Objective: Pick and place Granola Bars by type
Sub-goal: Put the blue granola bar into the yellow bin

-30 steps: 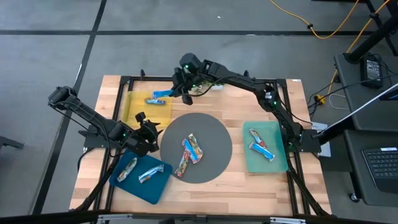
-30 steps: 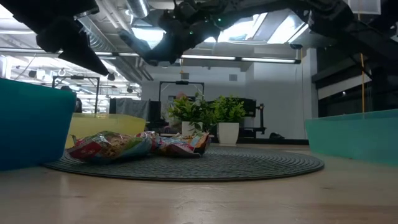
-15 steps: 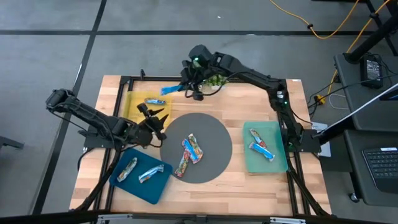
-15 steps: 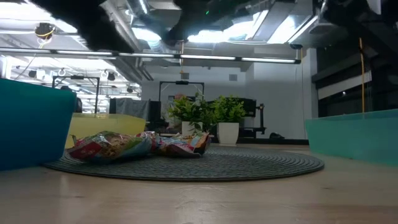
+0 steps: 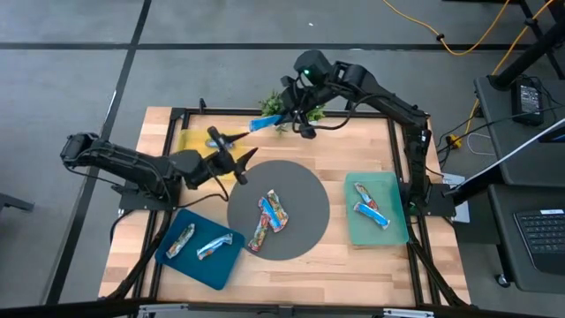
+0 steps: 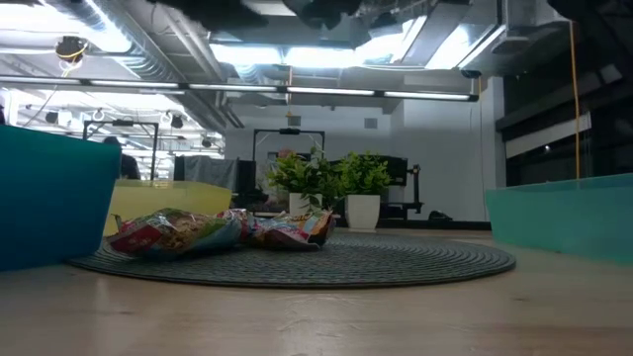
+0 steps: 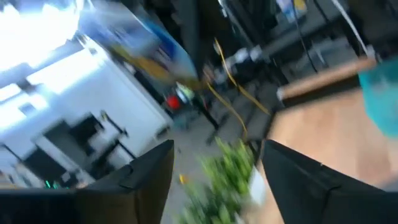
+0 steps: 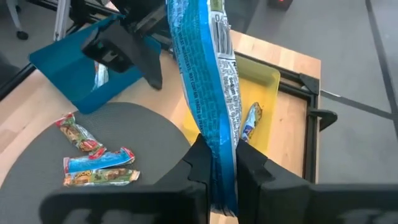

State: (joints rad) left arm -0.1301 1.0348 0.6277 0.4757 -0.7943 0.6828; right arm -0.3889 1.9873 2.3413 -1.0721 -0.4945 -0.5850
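From where I stand, the right hand (image 5: 281,118) is lifted over the worktop's (image 5: 344,150) far edge, fingers clamped on one end of a blue granola bar (image 8: 205,93) that dangles free. It looks light, crinkly and slick, so a pinch across the flat wrapper end seems safest. The left hand (image 5: 231,159), fingers spread and empty, hovers over the yellow tray (image 5: 190,144), where another bar (image 8: 250,122) lies. More bars (image 5: 272,216) wait on the round grey mat (image 5: 305,190).
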